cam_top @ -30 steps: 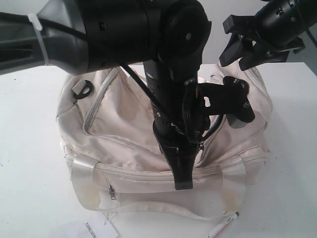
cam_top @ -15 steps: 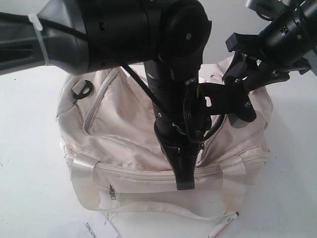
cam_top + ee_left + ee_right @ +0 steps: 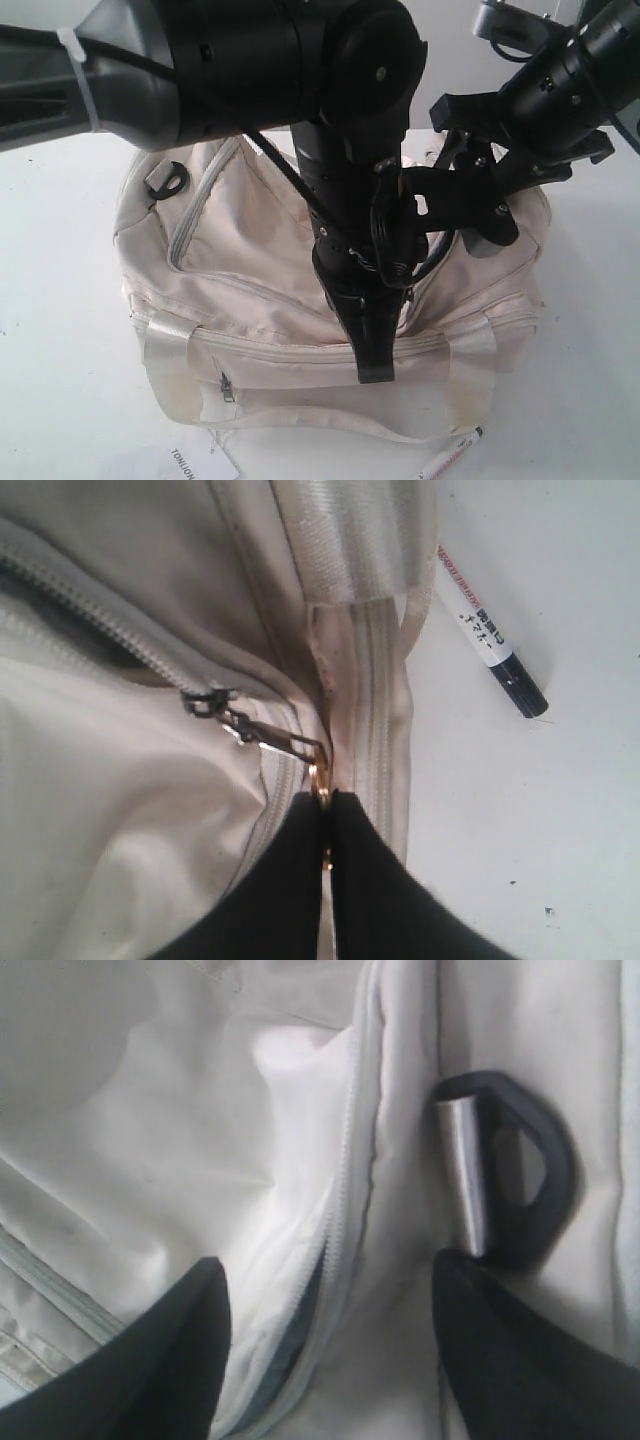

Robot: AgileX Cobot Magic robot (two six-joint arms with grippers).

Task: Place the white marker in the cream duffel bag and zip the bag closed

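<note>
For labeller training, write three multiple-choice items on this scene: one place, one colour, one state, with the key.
1. The white marker lies: A. on the table beside the cream duffel bag; B. inside it; C. on top of it.
2. Its cap is: A. red; B. black; C. white.
3. The left fingers are: A. wide apart; B. shut on the gold keyring; C. shut on the marker.
Key: A, bare tabletop surrounds it; B, the dark tip shows; B, the ring sits pinched between them.
</note>
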